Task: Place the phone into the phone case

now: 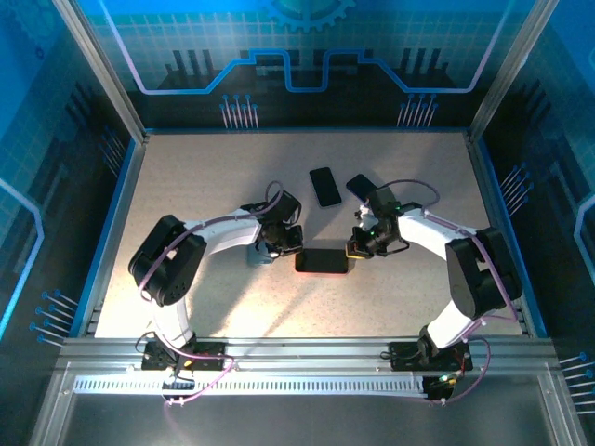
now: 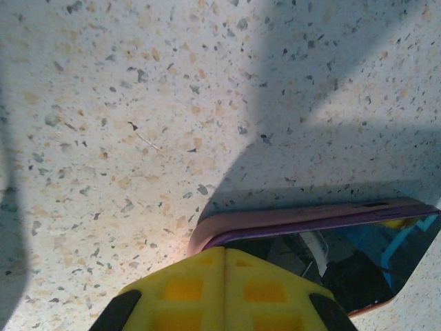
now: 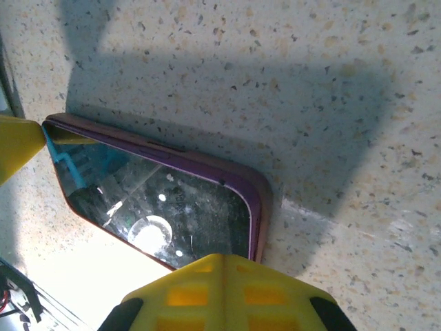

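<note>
As the left tool (image 2: 224, 276) and right tool (image 3: 220, 283), both clenched, flank the glossy black phone (image 3: 158, 200) in its mauve rubbery case (image 3: 258, 200), seating looks underway. Next, press the corners flush.

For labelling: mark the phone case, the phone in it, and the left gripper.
phone case (image 2: 275, 219): left wrist view, pink rim.
phone (image 3: 155, 196): right wrist view, middle of the screen.
left gripper (image 2: 224, 252): left wrist view, where shut yellow fingertips meet.
</note>
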